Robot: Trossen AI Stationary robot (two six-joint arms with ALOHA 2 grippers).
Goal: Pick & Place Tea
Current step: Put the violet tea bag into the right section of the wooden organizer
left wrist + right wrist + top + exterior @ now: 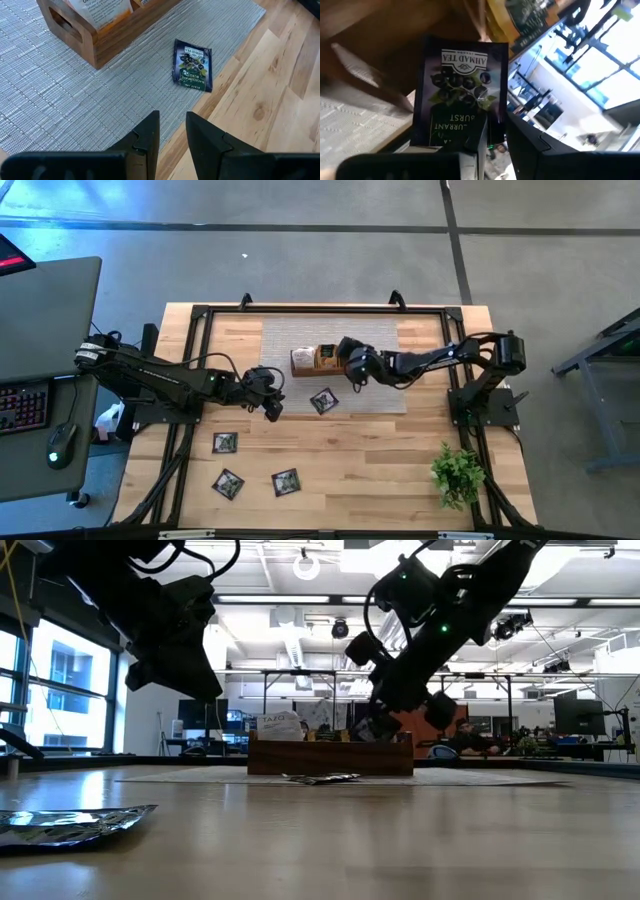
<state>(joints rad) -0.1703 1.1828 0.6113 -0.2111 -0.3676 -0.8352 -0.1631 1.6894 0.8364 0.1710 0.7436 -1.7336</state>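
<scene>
The right claw (492, 137), fingers narrowly parted, pinches a dark tea sachet (462, 95) over the wooden tray (312, 360). The left claw (172, 132) hovers slightly open and empty above the grey mat's edge (200, 107), near another sachet (192, 65).

A dark sachet printed with blackcurrants (462, 97) stood upright between the right arm's fingers over the wooden tray's (301, 362) right end, while white-and-orange sachets (97, 11) stood on edge in the tray's left compartment. Another dark sachet (323, 401) lay flat on the grey mat just in front of the tray. Three more dark sachets (225, 443) (228, 483) (286, 481) lay flat on the bare wood near the table's front left, set slightly apart from one another.
</scene>
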